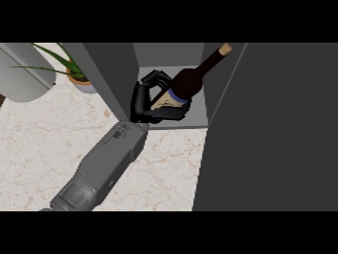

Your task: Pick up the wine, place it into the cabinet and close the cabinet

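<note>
The dark glass wine bottle (188,82) leans inside the open grey cabinet (274,124), its slim neck slanting up and to the right and ending in a pale tan cap near the cabinet's upper edge. A cream label wraps its lower body with a blue band just above it; any writing on the label is too small to read. The black hand (146,96) has its fingers and thumb curled round the bottle's lower part, covering much of the label, and the bottle's base is hidden behind them, so whether it stands on the cabinet's light grey floor or hangs just above it cannot be told. Which hand this is looks uncertain: the grey forearm (102,171) comes in from the lower left of the view, so it is probably the left. The forearm has a smooth, matte, boxy shell. The cabinet's flat dark grey door (109,79) stands open at the right of the compartment. The counter (25,144) is a pale marble with faint brownish veins. At upper left a green spiky plant in a tan pot (73,72) stands beside a rounded grey object (18,74).
</note>
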Available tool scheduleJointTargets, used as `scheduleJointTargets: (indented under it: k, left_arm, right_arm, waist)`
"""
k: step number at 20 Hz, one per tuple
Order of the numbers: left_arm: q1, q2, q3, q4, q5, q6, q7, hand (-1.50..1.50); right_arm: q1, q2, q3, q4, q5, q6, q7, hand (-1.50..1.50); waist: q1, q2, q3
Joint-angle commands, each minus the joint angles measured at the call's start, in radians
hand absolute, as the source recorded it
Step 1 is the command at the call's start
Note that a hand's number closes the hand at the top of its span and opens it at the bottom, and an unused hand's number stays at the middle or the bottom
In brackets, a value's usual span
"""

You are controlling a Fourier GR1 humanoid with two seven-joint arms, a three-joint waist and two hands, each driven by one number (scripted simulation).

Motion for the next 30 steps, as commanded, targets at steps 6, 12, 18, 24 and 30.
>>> scheduleJointTargets:
  k: [6, 12, 18, 24, 30]
  left_arm:
    - [-0.091, 0.000, 0.113, 0.153, 0.112, -0.063, -0.134, 1.50]
    - [-0.154, 0.000, 0.156, 0.287, 0.167, -0.096, -0.169, 1.50]
    - [-0.226, 0.029, 0.208, 0.391, 0.172, -0.155, -0.172, 1.50]
    - [-0.311, 0.000, 0.185, 0.453, 0.138, -0.002, -0.156, 1.50]
    - [-0.303, 0.013, 0.186, 0.518, 0.120, 0.014, -0.174, 1.50]
  right_arm:
    - [0.023, 0.006, -0.003, -0.073, -0.055, 0.000, 0.028, -1.50]
    - [0.014, 0.029, 0.003, -0.036, -0.059, 0.007, -0.014, -1.50]
    - [-0.037, 0.025, 0.042, -0.042, -0.028, -0.024, 0.053, -1.50]
    - [-0.011, 0.031, 0.039, -0.039, -0.043, 0.000, 0.019, -1.50]
    - [0.000, 0.040, 0.007, -0.013, -0.071, 0.024, -0.052, -1.50]
  waist:
    - [-0.002, 0.000, 0.000]
    - [-0.018, 0.009, -0.001]
    - [-0.030, 0.014, -0.002]
    - [-0.030, 0.012, 0.000]
    - [-0.051, 0.028, 0.001]
